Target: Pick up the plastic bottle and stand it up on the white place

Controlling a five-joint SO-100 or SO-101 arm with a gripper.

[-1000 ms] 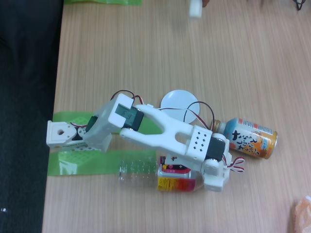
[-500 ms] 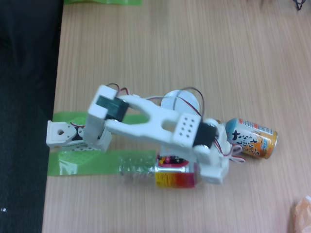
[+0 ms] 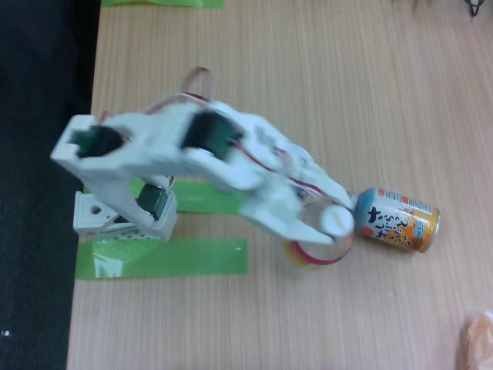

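Observation:
The plastic bottle (image 3: 333, 239) is off the table and seen almost end-on in the fixed view. Its white cap (image 3: 337, 220) points toward the camera, and the red and yellow label band (image 3: 308, 255) shows below it. My gripper (image 3: 317, 225) is shut on the bottle just under the cap. The white arm (image 3: 192, 146) is raised and stretches from the left to the middle of the picture. It covers the spot behind the bottle, so the white place is hidden.
An orange-and-blue can (image 3: 400, 220) lies on its side just right of the bottle. Green tape strips (image 3: 162, 258) lie by the arm's base (image 3: 115, 216). The wooden table's left edge (image 3: 86, 154) borders a dark floor. Something orange (image 3: 479, 343) sits at the bottom right corner.
The bottle lay on its side on the table with the gripper closing on it. The arm has since lifted it and swung it up and right, nearly upright, and now covers the white disc.

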